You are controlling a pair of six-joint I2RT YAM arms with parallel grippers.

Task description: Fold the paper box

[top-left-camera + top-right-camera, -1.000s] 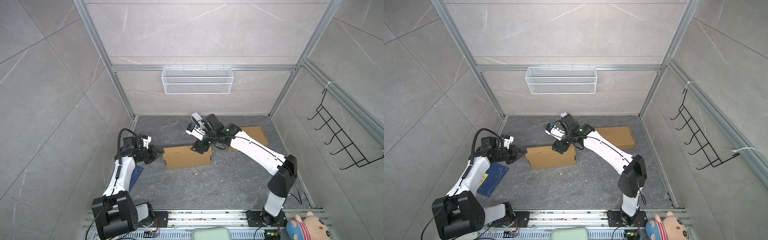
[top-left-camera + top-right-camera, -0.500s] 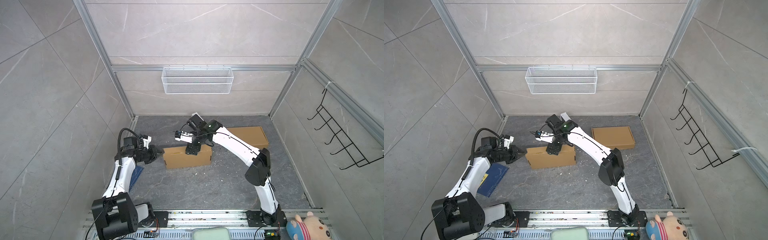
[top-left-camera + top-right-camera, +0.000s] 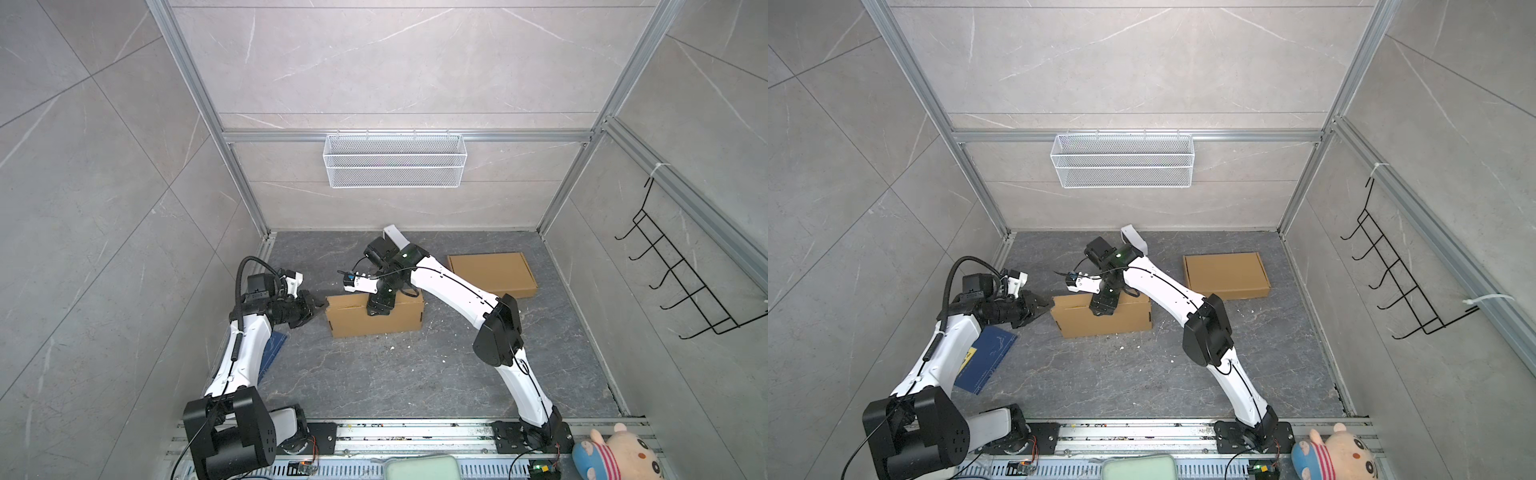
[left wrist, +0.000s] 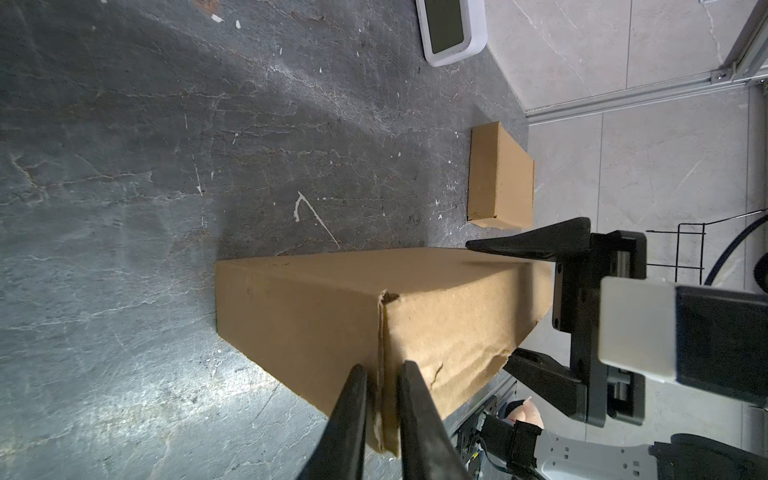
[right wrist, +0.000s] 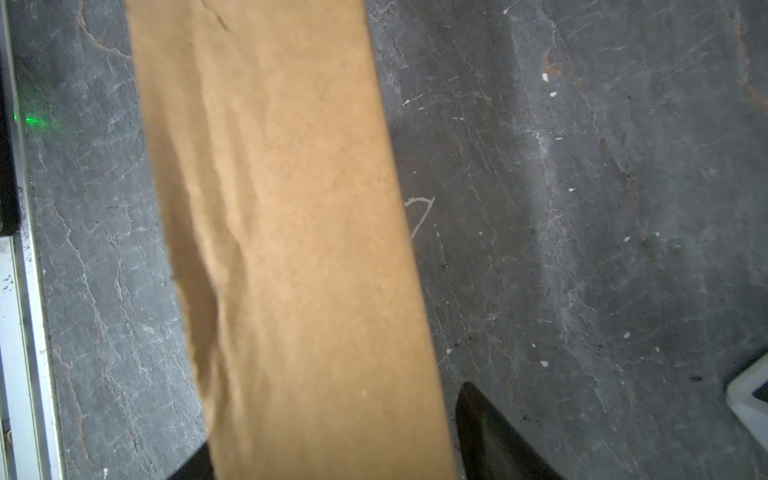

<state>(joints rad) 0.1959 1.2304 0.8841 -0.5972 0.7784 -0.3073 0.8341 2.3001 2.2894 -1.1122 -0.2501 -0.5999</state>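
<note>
A little left of the centre of the grey stone floor (image 3: 374, 382), the paper box (image 3: 374, 322) lay as a closed oblong in both top views, its long axis running from 9 to 3 o'clock. At its 9 o'clock end the left gripper (image 3: 318, 309) reached in level with the cardboard. The left wrist view showed its two black fingers (image 4: 349, 415) set narrowly, one on either side of the raised edge of the end flap. Whether they pinched that edge could not be told.

The right arm arched in from 4 o'clock, and the right gripper (image 3: 376, 309) pointed down onto the box's top near the middle. Its jaws stood wide, spanning the box from its 12 o'clock wall to its 6 o'clock wall. In the blurred right wrist view, one dark finger (image 5: 494, 440) sat just beside the cardboard's edge.

A second, flat carton (image 3: 490, 274) rested at 2 o'clock from the box, well apart from it. A blue pad (image 3: 984, 357) lay at 8 o'clock, partly under the left arm. A white-rimmed device (image 3: 397, 237) lay at 12 o'clock, behind the right arm's wrist. A wire basket (image 3: 395, 162) hung on the back wall at 12 o'clock and a black hook rack (image 3: 681, 282) on the wall at 3 o'clock. A plush toy (image 3: 615, 457) sat at 5 o'clock beside the base rail.
</note>
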